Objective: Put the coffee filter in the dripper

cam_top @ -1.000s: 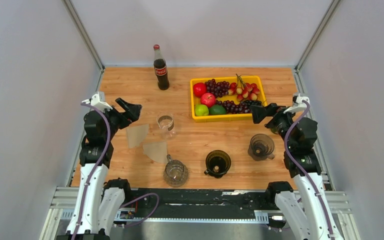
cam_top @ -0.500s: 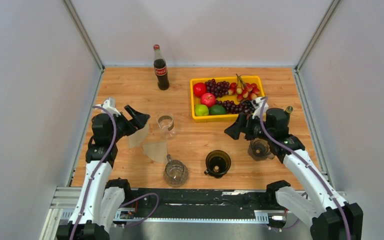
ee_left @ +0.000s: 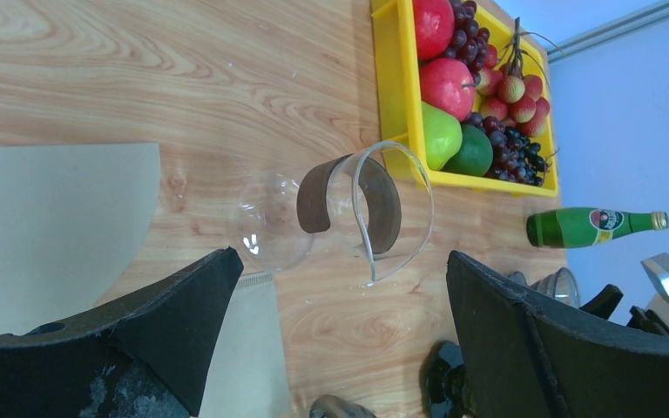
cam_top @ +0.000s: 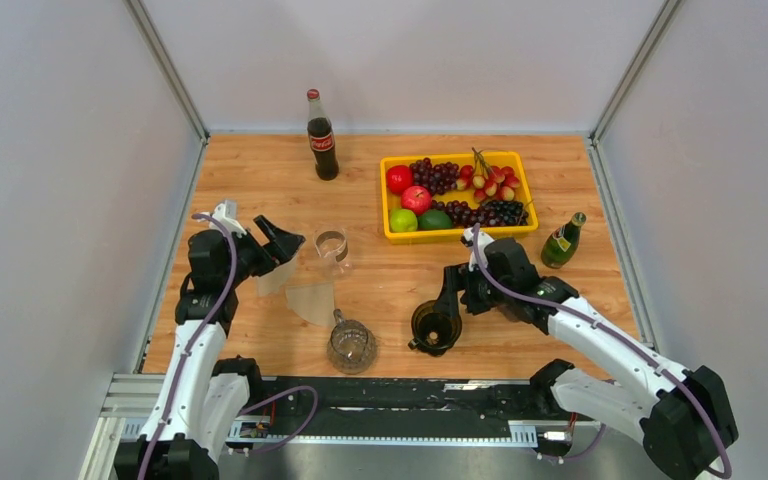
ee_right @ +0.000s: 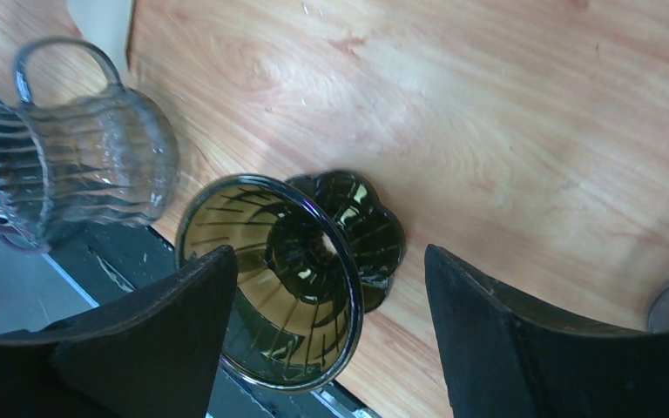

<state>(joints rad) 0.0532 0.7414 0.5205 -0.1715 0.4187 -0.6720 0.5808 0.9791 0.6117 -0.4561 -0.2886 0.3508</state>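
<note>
Light wooden tabletop (cam_top: 260, 170), boxed in by plain pale walls (cam_top: 60, 200) on the left, right and back, with a metal rail (cam_top: 125, 395) along the near edge where both arms are bolted. Closest to that rail there's a clear ribbed glass jug (cam_top: 350, 346) and, just to its right, the dark dripper (cam_top: 436, 326), standing mouth up. The right hand (ee_right: 327, 252) hangs right over the dripper, jaws wide apart, gripping nothing; can't tell if it touches the rim. A tan coffee filter (cam_top: 312, 301) lies flat on the wood just behind and left of the jug, so the jug sits roughly between it and the dripper. A second filter (cam_top: 274, 272) lies a bit further left, partly under the left hand (ee_left: 342, 257), which is spread wide too and holds nothing. Just beyond is a clear carafe (ee_left: 348, 205) with a brown band. Further back sit a yellow tray (cam_top: 450, 237) of fruit, a green bottle (cam_top: 563, 241) to its right, and a cola bottle (cam_top: 321, 135) near the back wall.
</note>
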